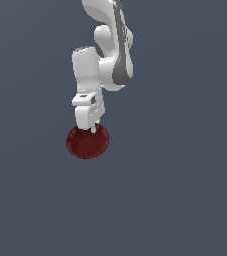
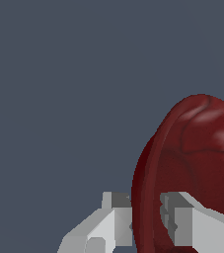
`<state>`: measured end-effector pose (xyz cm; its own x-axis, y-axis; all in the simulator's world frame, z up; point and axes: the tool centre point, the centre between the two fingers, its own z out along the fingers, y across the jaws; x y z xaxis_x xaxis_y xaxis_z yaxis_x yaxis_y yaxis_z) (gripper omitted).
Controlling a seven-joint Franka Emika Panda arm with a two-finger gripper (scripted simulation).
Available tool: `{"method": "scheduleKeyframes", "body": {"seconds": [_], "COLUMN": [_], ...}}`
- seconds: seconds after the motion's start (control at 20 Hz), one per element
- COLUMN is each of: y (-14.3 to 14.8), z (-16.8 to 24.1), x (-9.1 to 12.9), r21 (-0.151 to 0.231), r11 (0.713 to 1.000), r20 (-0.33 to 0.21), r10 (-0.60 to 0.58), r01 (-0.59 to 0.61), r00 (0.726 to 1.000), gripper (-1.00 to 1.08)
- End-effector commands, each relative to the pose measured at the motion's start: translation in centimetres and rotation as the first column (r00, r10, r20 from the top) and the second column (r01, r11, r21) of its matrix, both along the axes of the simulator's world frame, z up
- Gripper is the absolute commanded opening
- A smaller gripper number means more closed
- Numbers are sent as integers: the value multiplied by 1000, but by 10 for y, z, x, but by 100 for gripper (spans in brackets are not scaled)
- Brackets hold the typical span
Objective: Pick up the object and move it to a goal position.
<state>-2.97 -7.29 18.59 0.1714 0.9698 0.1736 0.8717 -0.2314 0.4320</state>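
The object, a glossy dark red bowl (image 1: 87,142), lies below the white arm in the exterior view. My gripper (image 1: 94,128) comes down onto the bowl's far rim. In the wrist view the bowl (image 2: 202,148) fills the right side. Its rim wall stands between my two grey fingers, one finger (image 2: 114,220) outside the bowl and the other finger (image 2: 188,223) inside it. A gap shows between the inner finger and the wall, so my gripper (image 2: 145,217) is not shut on the rim. Whether the bowl rests on the surface or hangs above it cannot be told.
A plain dark grey surface (image 1: 185,200) surrounds the bowl on every side in the exterior view. No other object, container or edge shows. The arm's white links (image 1: 110,55) rise above the bowl toward the top of the exterior view.
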Motion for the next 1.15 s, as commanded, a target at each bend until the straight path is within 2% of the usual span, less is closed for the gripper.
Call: {"method": "scheduleKeyframes", "body": {"seconds": [0.0, 0.6, 1.1], "y": [-16, -86, -107], "z": [26, 127, 156], "x": [0, 3, 5], "r21": [-1, 3, 2], "r11": [1000, 1000, 1000], "r20": [3, 4, 3], "r10": [2, 1, -2], "r01": [-2, -1, 2], "r00": [1000, 1000, 1000], "gripper": [-100, -100, -100]}}
